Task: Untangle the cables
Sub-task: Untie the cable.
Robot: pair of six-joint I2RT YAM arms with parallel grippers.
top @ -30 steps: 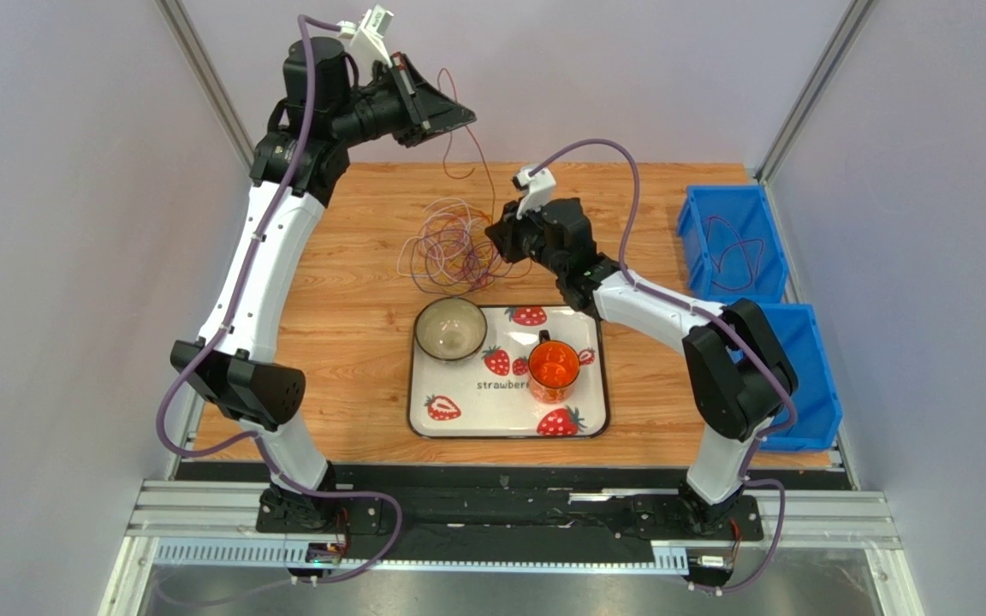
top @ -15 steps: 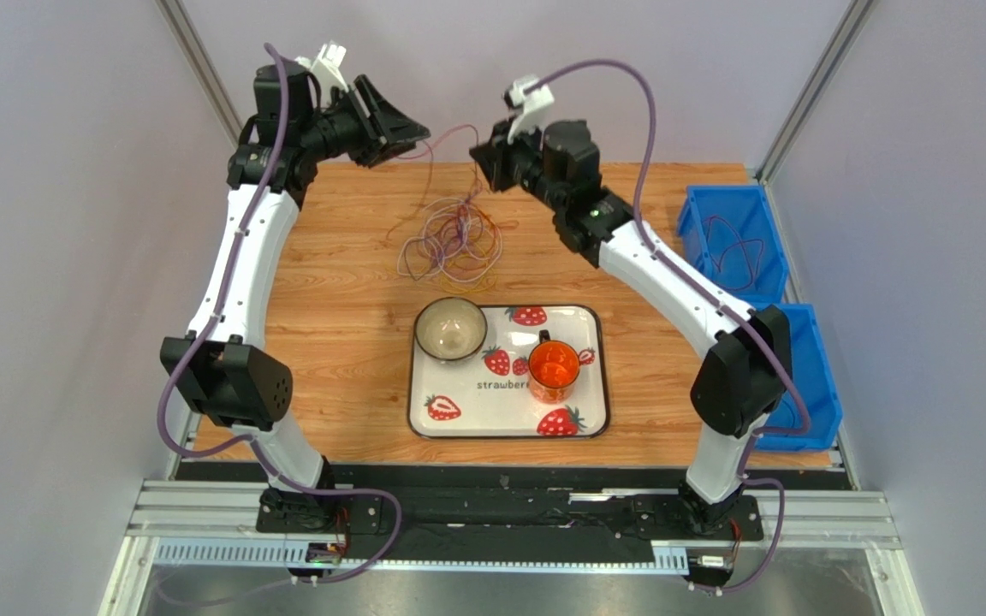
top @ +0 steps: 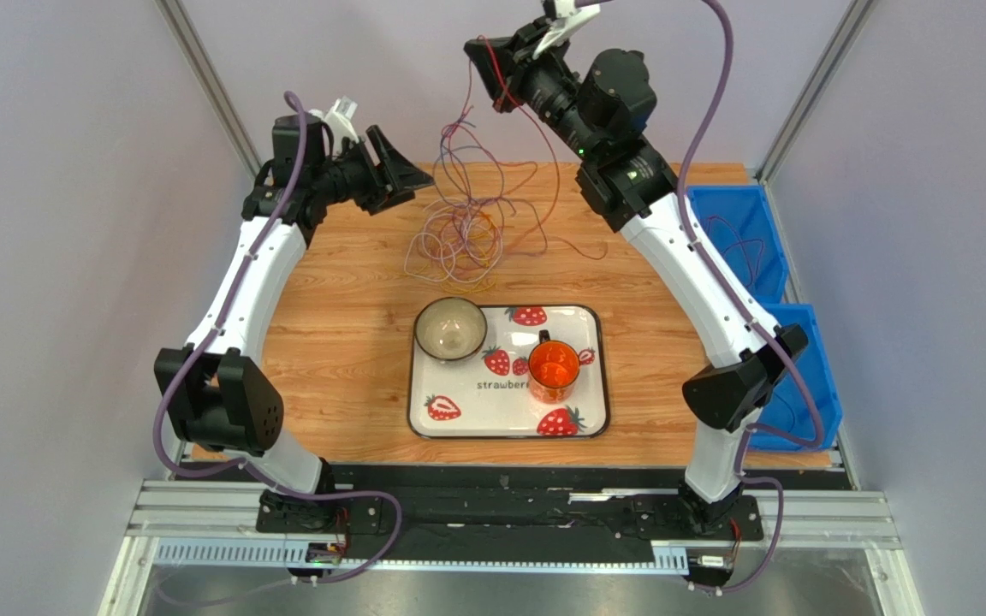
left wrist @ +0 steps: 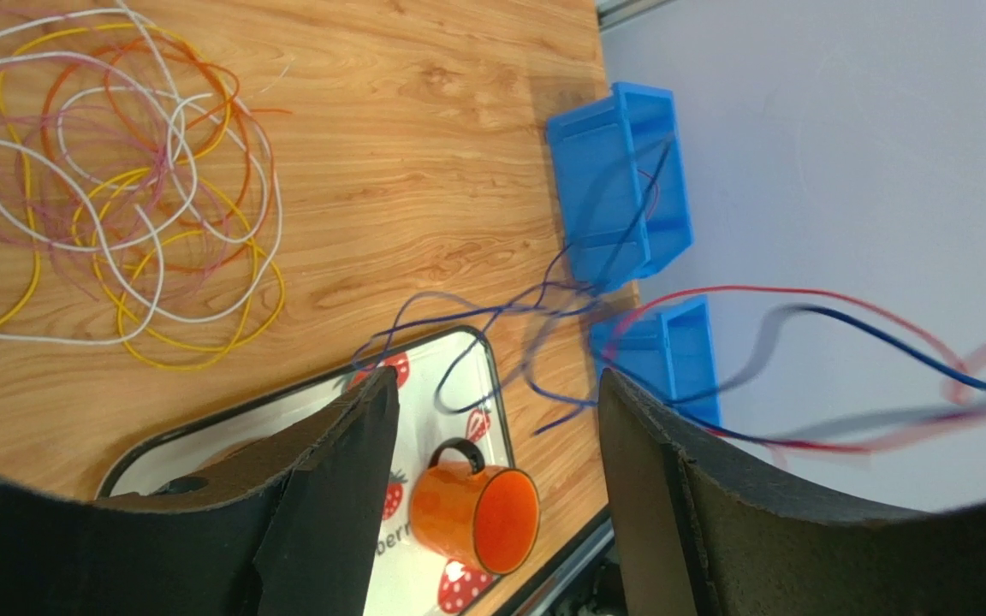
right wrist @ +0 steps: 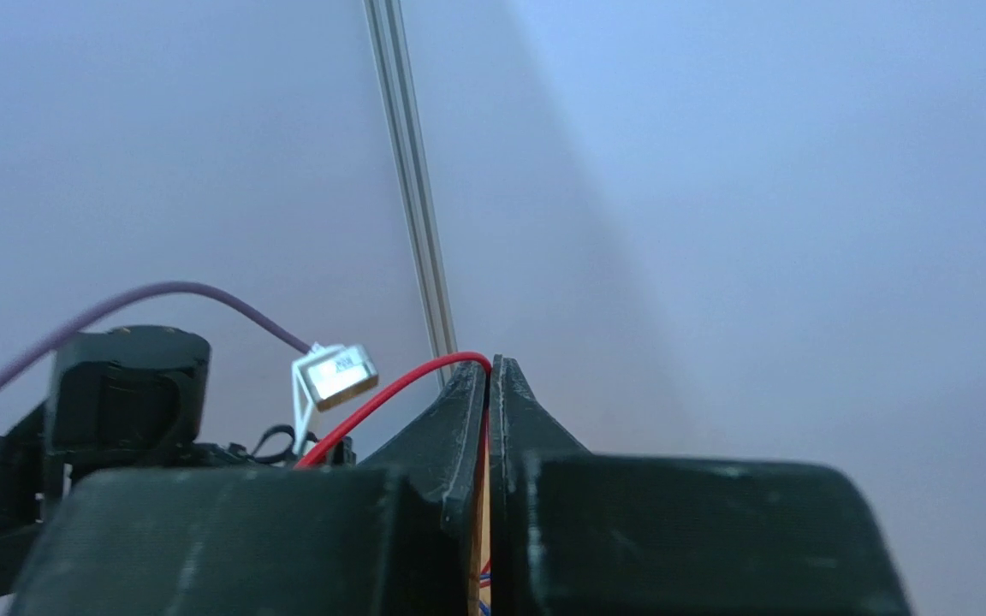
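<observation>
The left hand [top: 406, 177] hangs over the far edge of the counter [top: 331, 308], spread apart and holding nothing. Just right of it the cables [top: 465, 239] lie heaped near the middle of that far edge. Several strands rise to the right hand [top: 485, 64], which is pressed together on a red cable [right wrist: 383, 401]. They look light, limp and snag-prone, best pinched at a free outer loop. The crossings inside the heap are unreadable.

cables [top: 464, 238]: purple, orange, yellow, white, red
tray [top: 505, 411]: white, strawberry print
mug [top: 554, 366]: orange
bins [top: 704, 205]: blue
table [top: 344, 321]: wood grain
</observation>
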